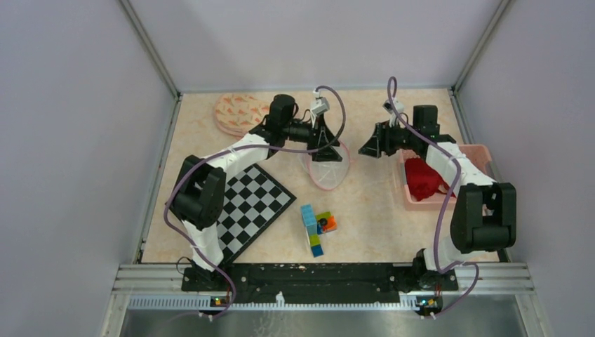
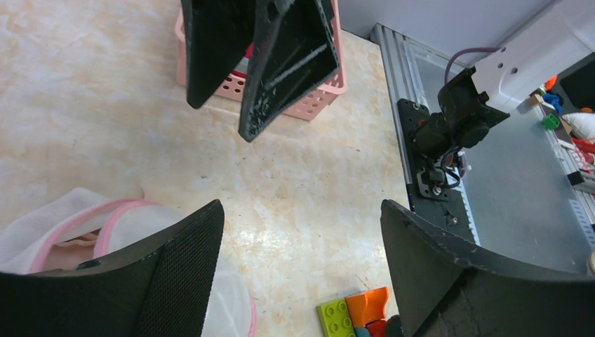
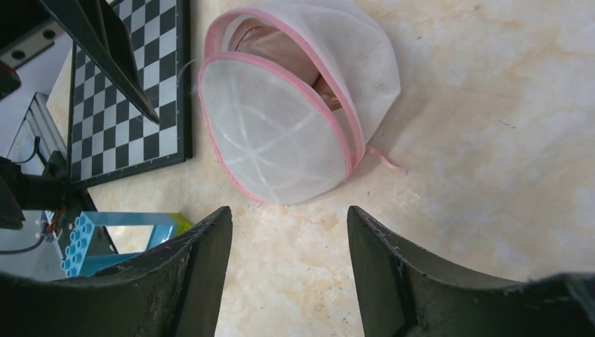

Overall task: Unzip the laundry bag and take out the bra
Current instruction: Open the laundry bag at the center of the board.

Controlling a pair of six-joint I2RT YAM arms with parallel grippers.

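Note:
The laundry bag (image 1: 327,173) is a white mesh dome with pink trim, lying in the middle of the table. In the right wrist view the laundry bag (image 3: 281,133) has its zip partly parted, and the beige-pink bra (image 3: 277,49) shows through the gap. My left gripper (image 1: 327,156) hangs open high over the bag's far edge, and the bag (image 2: 63,232) shows beside its left finger. My left gripper (image 2: 302,210) holds nothing. My right gripper (image 1: 366,149) stands open to the right of the bag, apart from it. My right gripper (image 3: 289,213) holds nothing.
A pink basket (image 1: 480,150) with a red cloth (image 1: 423,179) stands at the right. A chessboard (image 1: 252,203) lies left of the bag and toy bricks (image 1: 317,226) lie in front of it. A patterned round mat (image 1: 237,112) sits at the back left.

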